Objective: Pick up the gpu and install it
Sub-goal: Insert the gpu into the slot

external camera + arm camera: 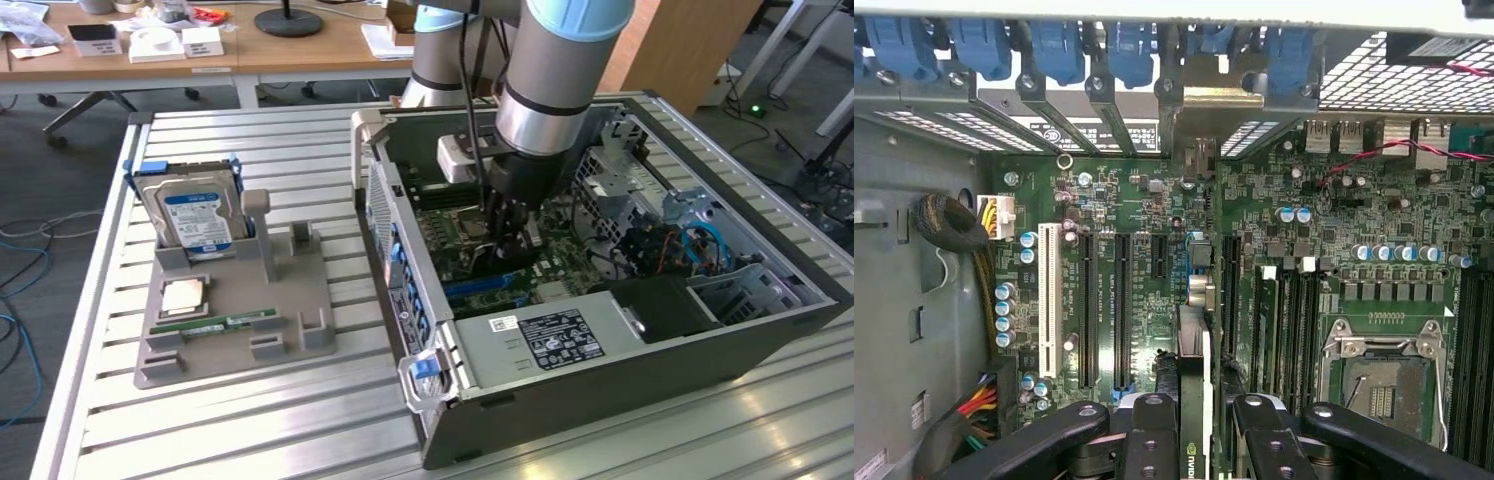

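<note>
Slots in the grey holder (234, 310) at the exterior view's left held the hard drive (198, 215) and memory stick (214, 325), well apart from the open case (561, 390) at centre-right, where the gripper (514, 245) stood down inside over the motherboard (1104, 210). Its fingers (1154, 440) were clamped on the gpu (1192, 420), gripped edge-on by its upper edge; the card looked light, stiff and fragile, best held by bare board, not components. Room looked tight: long slots (1122, 310), bracket bars (1104, 100) and CPU socket (1379, 375) all crowded near.
</note>
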Motion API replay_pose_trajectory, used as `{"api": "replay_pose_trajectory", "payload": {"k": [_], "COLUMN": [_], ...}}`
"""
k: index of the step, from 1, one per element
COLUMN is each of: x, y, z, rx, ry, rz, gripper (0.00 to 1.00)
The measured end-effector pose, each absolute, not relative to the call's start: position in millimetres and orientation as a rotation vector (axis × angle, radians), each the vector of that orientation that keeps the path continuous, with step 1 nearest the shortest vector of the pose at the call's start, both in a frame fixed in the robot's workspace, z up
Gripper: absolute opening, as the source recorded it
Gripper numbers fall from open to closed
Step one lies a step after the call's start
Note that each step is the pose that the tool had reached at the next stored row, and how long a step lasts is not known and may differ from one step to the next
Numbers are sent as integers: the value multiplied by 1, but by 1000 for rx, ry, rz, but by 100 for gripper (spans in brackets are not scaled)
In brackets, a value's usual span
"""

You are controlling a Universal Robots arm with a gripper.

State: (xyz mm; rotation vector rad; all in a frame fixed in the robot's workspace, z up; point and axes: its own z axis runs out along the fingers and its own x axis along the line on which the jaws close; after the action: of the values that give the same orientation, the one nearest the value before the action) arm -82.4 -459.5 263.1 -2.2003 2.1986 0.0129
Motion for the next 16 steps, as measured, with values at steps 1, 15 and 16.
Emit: {"api": "replay_pose_trajectory", "payload": {"k": [1, 15, 16], "x": [-83, -85, -85], "y": [-460, -460, -460], "z": [263, 256, 256], "rx": [-2201, -2206, -2205], "ry": [2198, 2193, 2193], "rz": [13, 12, 12], "gripper": [26, 26, 26]}}
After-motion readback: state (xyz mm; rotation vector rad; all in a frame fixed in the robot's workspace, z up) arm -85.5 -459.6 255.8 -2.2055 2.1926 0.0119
